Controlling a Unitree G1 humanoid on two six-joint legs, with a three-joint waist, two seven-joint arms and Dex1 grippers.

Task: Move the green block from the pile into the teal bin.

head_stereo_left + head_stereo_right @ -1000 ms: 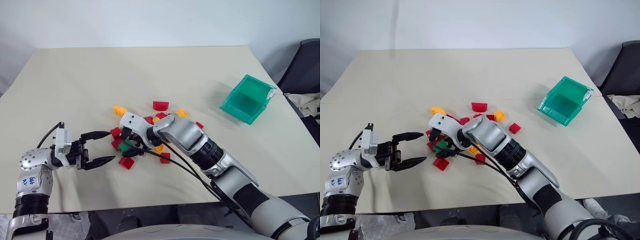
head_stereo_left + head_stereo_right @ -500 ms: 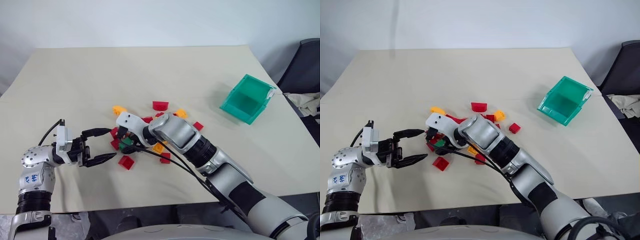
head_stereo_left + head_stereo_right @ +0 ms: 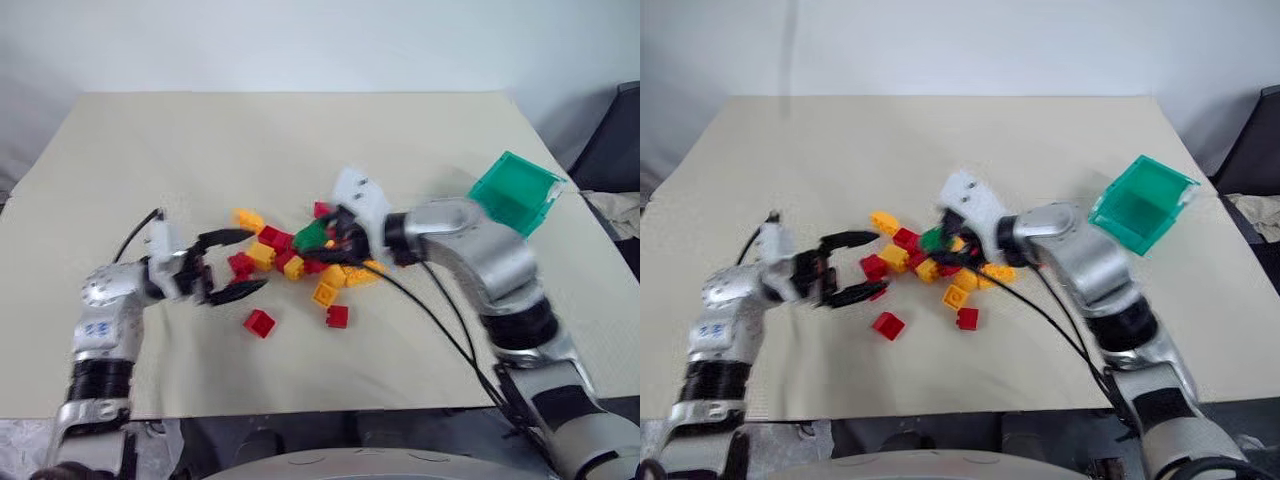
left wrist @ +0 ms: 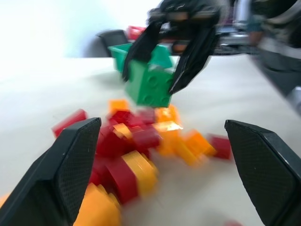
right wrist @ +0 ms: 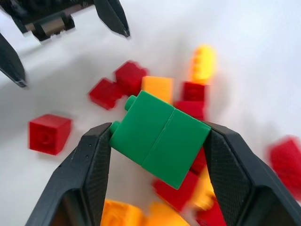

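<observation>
Beige tabletop [image 3: 150, 150] carries the pile of small red and yellow-orange studded plastic bricks [image 3: 300, 265] near its middle. Just above that pile, the right gripper [image 5: 157, 141] pinches the small green studded toy brick [image 5: 160, 136] between its two black fingers. Nearby on the left, the left gripper [image 3: 232, 264] hangs spread and empty. Far right sits the translucent teal rectangular plastic bin [image 3: 513, 192]; with only the brick's sides pinched, a quick swing could twist it loose short of the bin.
</observation>
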